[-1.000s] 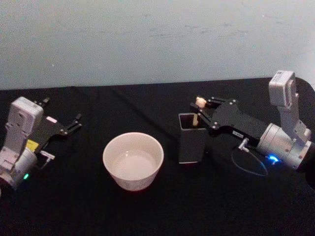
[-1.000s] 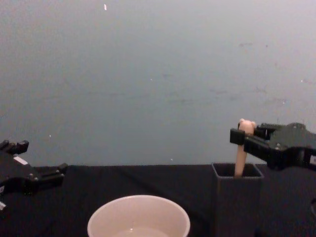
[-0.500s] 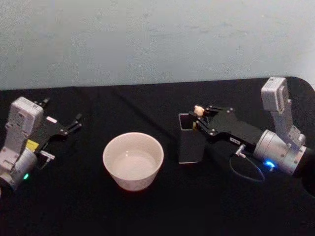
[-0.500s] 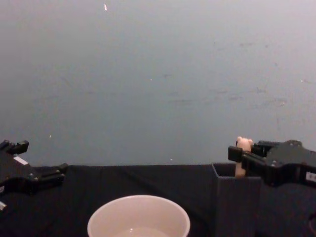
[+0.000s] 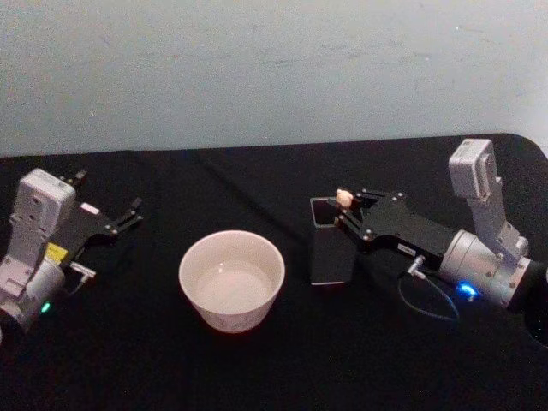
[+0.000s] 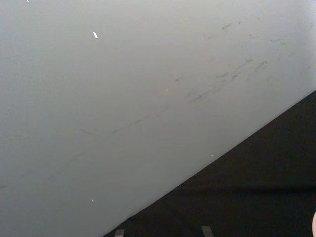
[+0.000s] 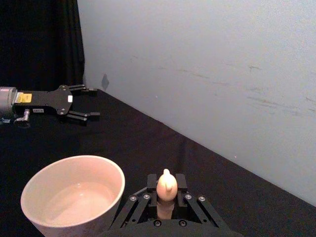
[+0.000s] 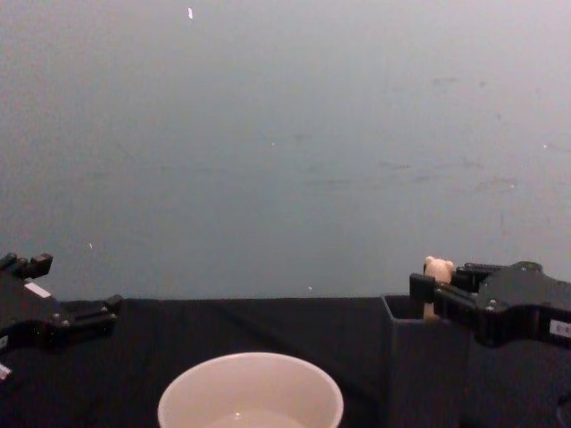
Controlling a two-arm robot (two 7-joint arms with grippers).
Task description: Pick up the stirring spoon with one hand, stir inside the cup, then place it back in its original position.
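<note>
At the right of the black table [image 5: 257,368], the right gripper [image 5: 348,211] reaches in from the right and sits right over the open top of the dark square holder [image 5: 332,248]. Its jaws are clamped on the stirring spoon [image 5: 342,198], just under the tiny bear head, and that peach head is about all that pokes above the holder's rim. From the chest camera the bear head peeps up beside the black fingers [image 8: 426,287], with the handle running down inside the holder. The wrist camera looks straight along the gripper: bear head pinched between the two jaws, spoon upright.

Left of the holder, and a little nearer, stands the cream-white cup [image 5: 231,280], well apart from the spoon. Some clear liquid lies in its bottom.

Far over at the left edge, the left gripper [image 5: 130,215] hangs still above the table, jaws apart, holding nothing.
</note>
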